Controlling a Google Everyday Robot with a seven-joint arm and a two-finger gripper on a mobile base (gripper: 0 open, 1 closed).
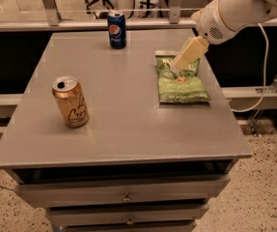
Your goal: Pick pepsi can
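One pepsi can (117,29) stands far back on the table (128,134). The gripper (176,69) (width: open, cannot tell how far) hangs over a green bag (184,88).

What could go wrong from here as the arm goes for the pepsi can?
The pincer hangs over the green chip bag, to the right of the pepsi can. If it crosses toward the can too low, it might snag or drag the bag. The can stands close to the far edge of the table, so a nudge instead of a clean grasp could tip it or push it off the back.
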